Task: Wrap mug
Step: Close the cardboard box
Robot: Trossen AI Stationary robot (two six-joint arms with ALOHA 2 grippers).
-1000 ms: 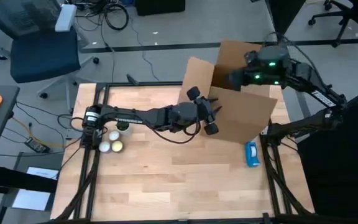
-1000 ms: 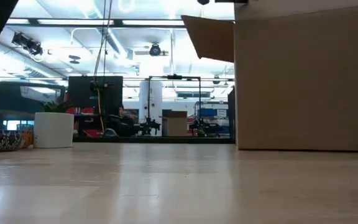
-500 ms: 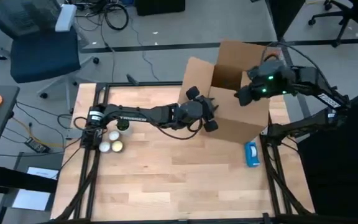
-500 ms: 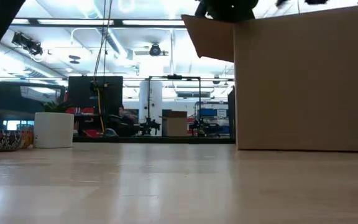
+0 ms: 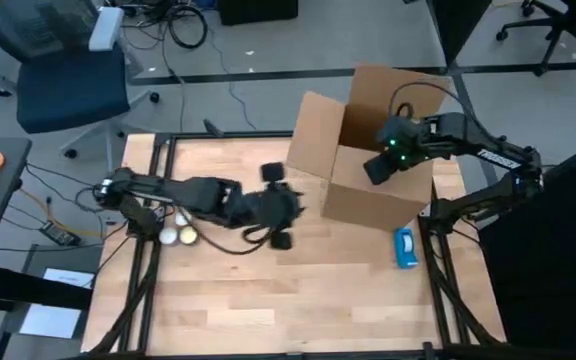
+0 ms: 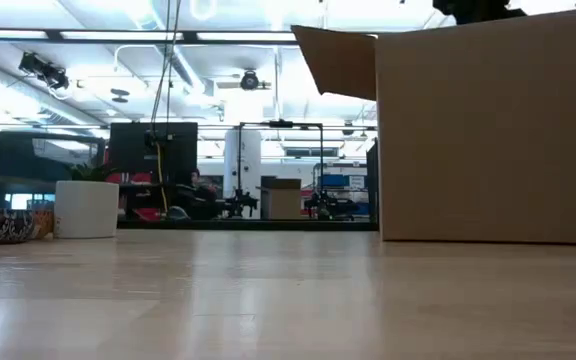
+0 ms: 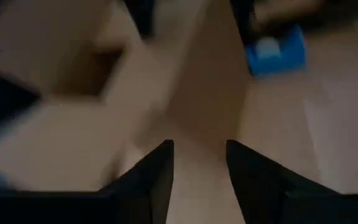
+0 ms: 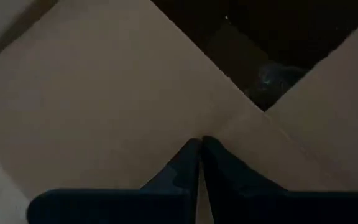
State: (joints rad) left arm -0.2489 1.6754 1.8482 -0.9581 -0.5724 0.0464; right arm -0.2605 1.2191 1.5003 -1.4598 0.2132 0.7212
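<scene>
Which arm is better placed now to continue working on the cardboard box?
Right. The right hand is over the cardboard box, fingers together; the left hand is open over the table, apart from it.

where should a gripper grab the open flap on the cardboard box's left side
Probably by its free outer edge. The flap stands up and angles outward from the cardboard box, so fingers could straddle that thin edge from above. The left gripper, open over the table, is nearest.

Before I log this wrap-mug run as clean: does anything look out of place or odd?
Nothing is spilled or damaged. The oddity is that no mug is clearly visible: the right end effector is over the open cardboard box, the left end effector is empty over bare table. Something dark lies inside the box.
</scene>
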